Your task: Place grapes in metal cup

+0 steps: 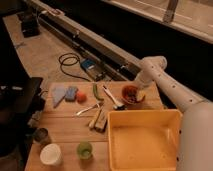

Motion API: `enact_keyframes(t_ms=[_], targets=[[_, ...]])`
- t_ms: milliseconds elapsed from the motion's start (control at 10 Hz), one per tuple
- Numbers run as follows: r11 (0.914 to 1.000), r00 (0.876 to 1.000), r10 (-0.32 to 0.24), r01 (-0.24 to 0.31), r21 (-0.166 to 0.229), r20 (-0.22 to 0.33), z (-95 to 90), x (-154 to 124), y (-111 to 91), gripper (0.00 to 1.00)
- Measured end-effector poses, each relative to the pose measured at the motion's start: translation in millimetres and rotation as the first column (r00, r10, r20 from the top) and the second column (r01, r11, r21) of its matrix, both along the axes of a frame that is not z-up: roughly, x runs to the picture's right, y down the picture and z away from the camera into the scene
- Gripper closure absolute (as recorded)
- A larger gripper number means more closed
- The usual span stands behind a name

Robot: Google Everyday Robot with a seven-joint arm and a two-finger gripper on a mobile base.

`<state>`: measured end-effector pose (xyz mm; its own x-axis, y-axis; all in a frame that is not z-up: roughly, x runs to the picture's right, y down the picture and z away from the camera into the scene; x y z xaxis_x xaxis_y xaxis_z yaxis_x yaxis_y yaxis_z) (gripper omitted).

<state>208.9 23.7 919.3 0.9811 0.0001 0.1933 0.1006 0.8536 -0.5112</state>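
The grapes (129, 92) show as a dark reddish cluster inside a brown bowl (123, 101) at the table's back right. My gripper (133, 89) hangs at the end of the white arm (159, 79), right over that bowl and the grapes; it looks open and nothing is lifted in it. Far from the gripper, the metal cup (41, 135) stands upright near the table's front left corner.
A yellow bin (145, 159) fills the front right. A white cup (50, 154) and a green cup (84, 149) stand at the front. An orange fruit (81, 97), green vegetable (96, 92), blue sponge (71, 93), spoons (113, 98) and wooden blocks (98, 120) lie mid-table.
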Motion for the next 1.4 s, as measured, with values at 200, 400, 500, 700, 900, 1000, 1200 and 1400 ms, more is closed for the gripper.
enact_keyframes(t_ms=[200,400,500,700,900,1000,1200,1400], targets=[[0.9999,1.000,0.001,-0.001,-0.014,0.012,5.5,-3.2,3.3,0.26],[0.9992,0.999,-0.008,0.010,-0.038,0.037,13.2,-14.0,9.9,0.26],[0.9990,0.999,-0.007,0.009,-0.043,0.042,15.0,-15.7,12.1,0.30],[0.9975,0.999,-0.006,0.009,-0.070,0.047,17.4,-13.7,22.0,0.51],[0.9969,0.999,-0.003,0.007,-0.079,0.050,19.9,-13.9,24.9,0.67],[0.9964,0.999,-0.002,0.006,-0.084,0.051,21.2,-14.3,26.0,0.78],[0.9961,0.999,-0.002,0.006,-0.088,0.052,20.9,-14.4,26.7,0.81],[0.9979,0.999,-0.008,0.011,-0.064,0.047,11.5,-12.5,17.9,0.81]])
